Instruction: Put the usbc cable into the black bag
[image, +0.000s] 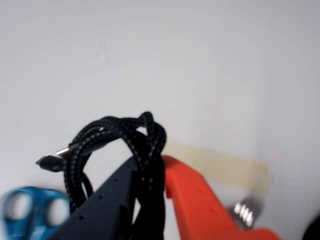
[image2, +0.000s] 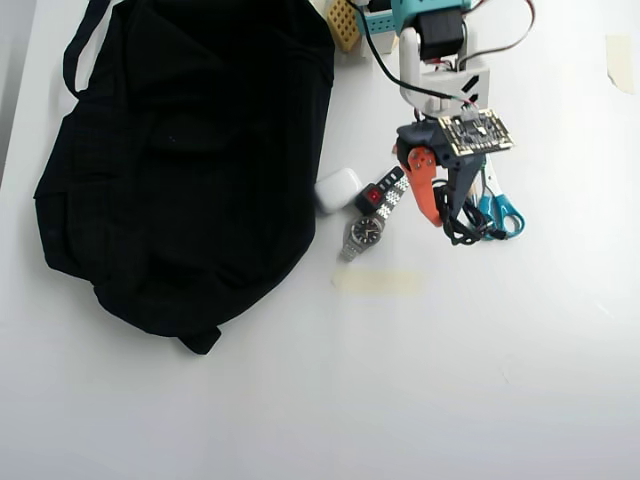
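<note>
Cable (image: 117, 142) hangs pinched between the black and orange jaws of the gripper (image: 150, 170), its coil looping over their tips and the plug jutting left in the wrist view. It appears lifted off the bench (image2: 450, 380), probably to be carried. Overhead, the gripper (image2: 448, 205) sits between the watch (image2: 366, 232) and blue scissors (image2: 500, 212), with the bag (image2: 190, 170) well to the left, its opening not discernible.
</note>
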